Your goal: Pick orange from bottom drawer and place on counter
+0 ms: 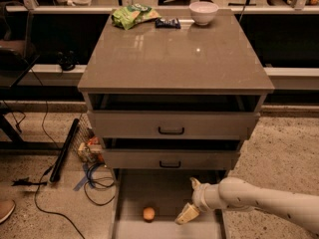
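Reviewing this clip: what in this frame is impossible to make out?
All in the camera view:
- Front end of the bottom drawer: cut off by the lower edge.
- Rest of the arm behind the claw, which hangs over that drawer, right of the orange: cut off by the right edge.
- Insides of the upper drawers: shadowed under the counter.
- Label of the dark packet: too small.

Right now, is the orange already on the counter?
No, the orange lies in the open bottom drawer, with the gripper low beside it, not touching.

White bowl (203, 12), green bag (133, 15), dark pkt (167, 22).
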